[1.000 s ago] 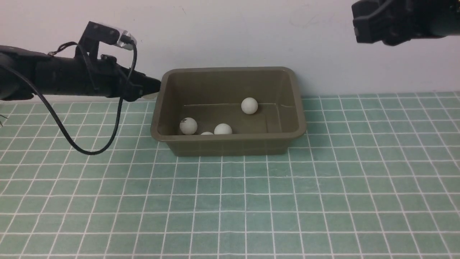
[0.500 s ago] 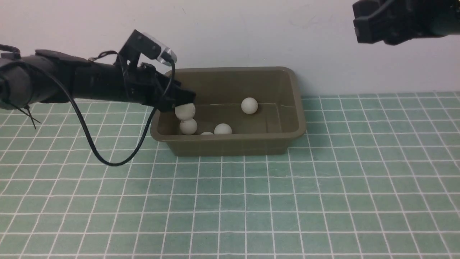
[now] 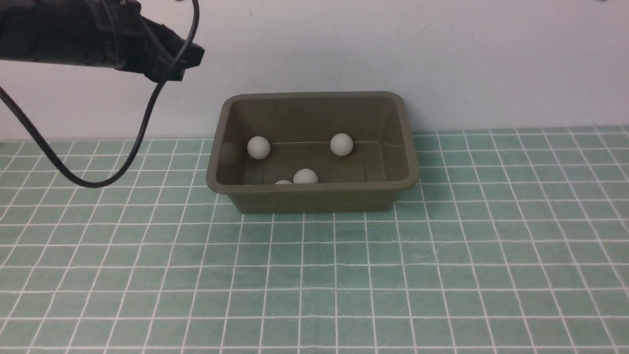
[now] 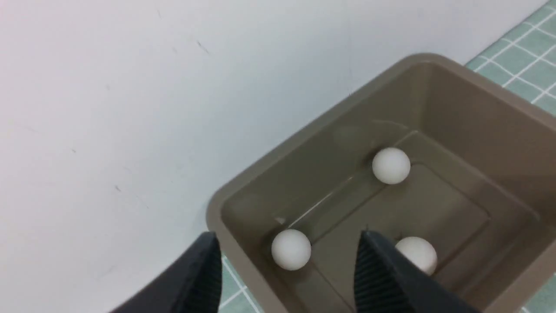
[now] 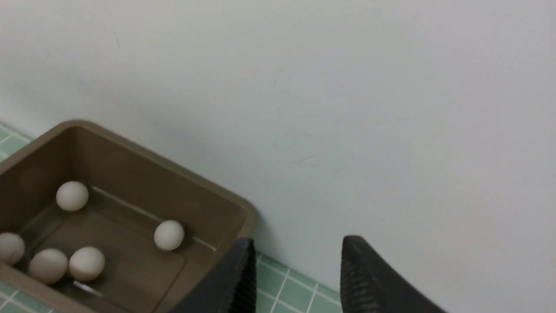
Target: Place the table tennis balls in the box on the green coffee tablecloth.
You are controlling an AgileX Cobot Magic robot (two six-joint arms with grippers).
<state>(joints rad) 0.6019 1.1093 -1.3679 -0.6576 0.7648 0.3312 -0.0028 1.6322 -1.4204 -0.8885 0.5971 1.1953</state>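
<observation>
**Both hands parted and empty above the box of balls**

Left hand is hanging high over the left end of the box, its two dark ribbed fingers standing well apart and gripping nothing; in the front view this hand is showing at the upper left, with a black cable drooping from the arm towards the green coffee tablecloth. Right hand is likewise standing parted and empty, its fingers framing the white wall just beyond the right end of the box; it is lying outside the front view.

The box is resting on the tablecloth against the wall, towards the far middle of the worktop. The table tennis balls are all lying inside it: the right wrist view is showing five, two along the far wall and three clustered by the near wall. The front view is showing two at the back and two partly hidden behind the near rim.
</observation>
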